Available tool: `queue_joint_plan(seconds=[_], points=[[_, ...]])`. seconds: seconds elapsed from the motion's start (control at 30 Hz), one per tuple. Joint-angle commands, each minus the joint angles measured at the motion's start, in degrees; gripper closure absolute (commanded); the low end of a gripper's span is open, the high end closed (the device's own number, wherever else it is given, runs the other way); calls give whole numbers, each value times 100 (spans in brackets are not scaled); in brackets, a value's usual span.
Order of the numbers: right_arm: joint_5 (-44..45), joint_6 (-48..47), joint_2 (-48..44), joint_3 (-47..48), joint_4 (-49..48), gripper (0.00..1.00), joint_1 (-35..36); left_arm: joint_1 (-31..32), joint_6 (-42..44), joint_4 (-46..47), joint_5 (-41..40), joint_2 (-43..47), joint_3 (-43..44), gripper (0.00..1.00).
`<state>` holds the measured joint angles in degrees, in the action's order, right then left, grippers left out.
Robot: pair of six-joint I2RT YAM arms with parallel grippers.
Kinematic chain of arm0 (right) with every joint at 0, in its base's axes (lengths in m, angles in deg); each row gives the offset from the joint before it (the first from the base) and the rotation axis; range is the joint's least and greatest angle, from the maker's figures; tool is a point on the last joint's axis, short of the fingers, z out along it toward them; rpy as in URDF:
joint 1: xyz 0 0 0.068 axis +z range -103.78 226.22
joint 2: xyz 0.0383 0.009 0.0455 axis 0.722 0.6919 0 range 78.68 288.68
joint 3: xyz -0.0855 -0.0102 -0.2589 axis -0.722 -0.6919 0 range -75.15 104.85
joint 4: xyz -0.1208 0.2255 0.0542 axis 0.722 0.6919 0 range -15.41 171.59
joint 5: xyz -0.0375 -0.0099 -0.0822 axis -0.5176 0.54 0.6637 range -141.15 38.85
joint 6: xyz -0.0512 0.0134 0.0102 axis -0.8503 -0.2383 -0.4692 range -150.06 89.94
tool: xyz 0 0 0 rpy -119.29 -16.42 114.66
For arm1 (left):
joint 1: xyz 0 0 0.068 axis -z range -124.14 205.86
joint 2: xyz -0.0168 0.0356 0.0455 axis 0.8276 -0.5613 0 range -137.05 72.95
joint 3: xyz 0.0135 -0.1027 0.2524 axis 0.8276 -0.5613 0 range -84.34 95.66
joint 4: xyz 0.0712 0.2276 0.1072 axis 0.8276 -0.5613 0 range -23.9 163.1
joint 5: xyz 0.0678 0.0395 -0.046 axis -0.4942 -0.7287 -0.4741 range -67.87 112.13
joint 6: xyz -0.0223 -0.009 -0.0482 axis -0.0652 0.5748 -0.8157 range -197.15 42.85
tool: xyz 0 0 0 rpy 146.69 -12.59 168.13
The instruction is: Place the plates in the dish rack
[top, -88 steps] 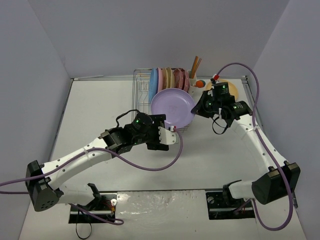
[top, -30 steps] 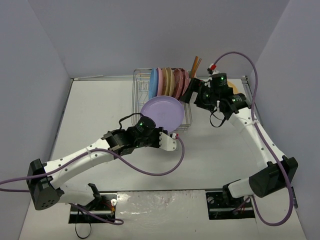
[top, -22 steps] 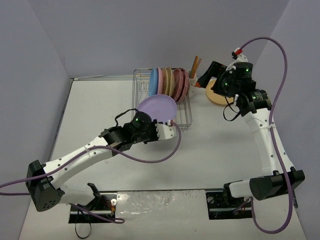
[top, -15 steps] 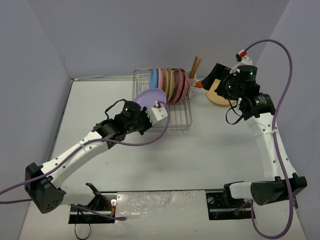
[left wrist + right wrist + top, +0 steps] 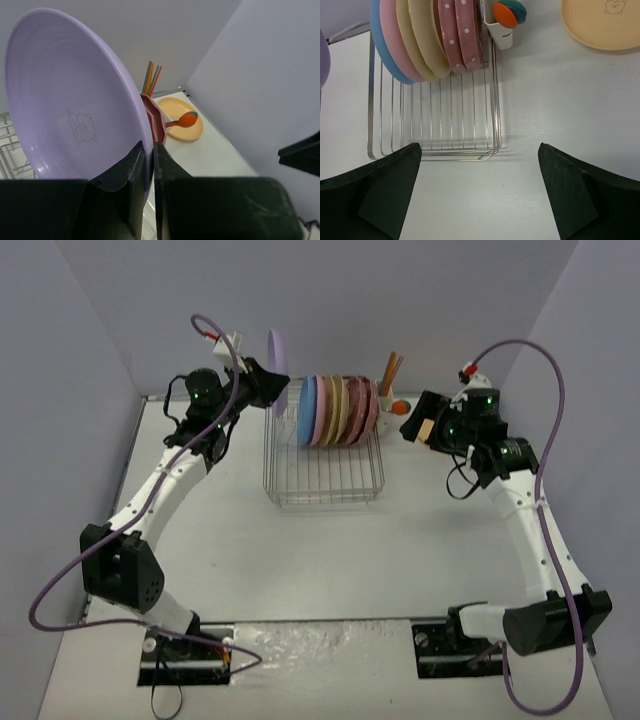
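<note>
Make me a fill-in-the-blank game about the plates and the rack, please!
1. The pinched plate in the left gripper is coloured ___.
2. In the rack, the end plate farthest from the white cup is ___.
3. The yellow plate lies flat on the ___.
4. The right gripper is open and holds ___.

Missing words: purple, blue, table, nothing.
</note>
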<state>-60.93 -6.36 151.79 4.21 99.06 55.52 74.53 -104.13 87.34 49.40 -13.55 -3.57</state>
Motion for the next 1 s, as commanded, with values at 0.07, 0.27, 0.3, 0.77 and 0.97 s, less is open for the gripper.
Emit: queue_joint_plan(seconds=[0.07, 0.27, 0.3, 0.77, 0.97], points=[[53, -215, -266, -67, -314, 0, -126, -269, -1791, 1959, 294, -586, 743, 100], [73, -331, -377, -202, -319, 0, -219, -621, -2315, 2242, 831, -1289, 1189, 100], [82, -332, -394, -221, -311, 0, -228, -665, -2392, 2274, 841, -1299, 1235, 100], [161, -460, -376, -421, -311, 1, -332, -778, -2379, 1631, 1702, -2170, 1673, 100], [164, -471, -373, -509, -326, 1, -356, -786, -2254, 1450, 1702, -2332, 1576, 100]])
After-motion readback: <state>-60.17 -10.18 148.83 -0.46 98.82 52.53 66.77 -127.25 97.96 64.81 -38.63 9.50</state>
